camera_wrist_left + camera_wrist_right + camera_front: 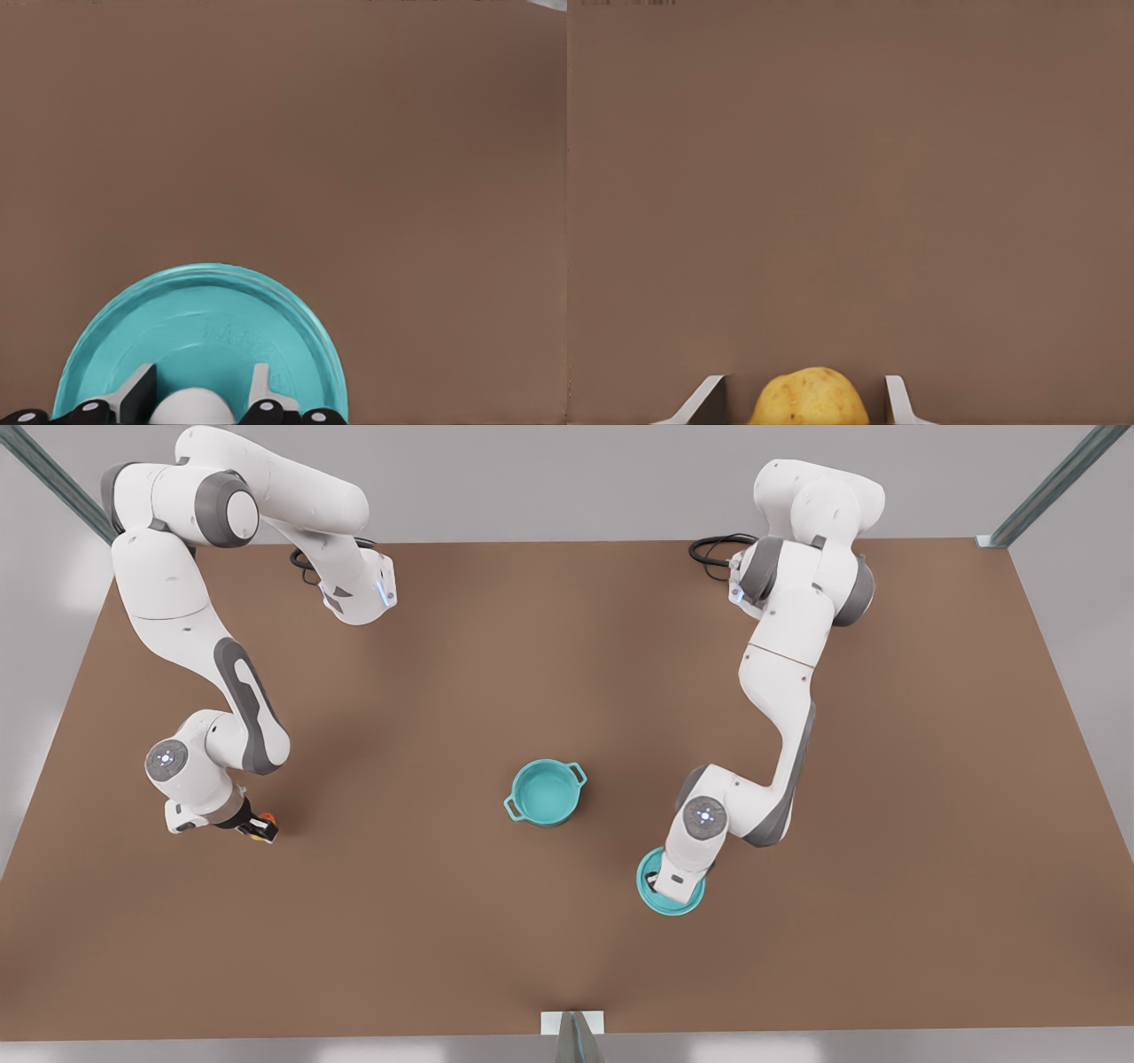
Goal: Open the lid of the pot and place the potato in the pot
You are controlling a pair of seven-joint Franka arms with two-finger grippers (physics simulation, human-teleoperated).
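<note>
— Brown tabletop [567, 921], flat and matte, runs under both of my arms, with grey walls beyond its edges. What sits on it?

— Largest is the small round teal pot [545, 792] with its two loop handles, standing uncovered near the middle of the table, well apart from both of my claws. Its teal inside shows bare.

— And the cover?

— The flat round teal pot lid [199, 332] lies on the table toward the front view's right, off the pot entirely. My left gripper [202, 403] is right over it: in the left wrist view the two fingers [137, 394] stand either side of the small white knob [190, 409] at the lid's centre. They are narrow and close beside the knob, but whether they press it I cannot tell. That arm reaches down from its base at the far edge, elbow bent, wrist pointing straight at the lid.

— The smallest thing?

— The tiny lumpy yellow potato [809, 398], on the front view's left. My right gripper [806, 403] is down on it, fingers spread wider than the potato, a gap showing on each side. That arm folds back on itself, wrist low near the table.
</note>
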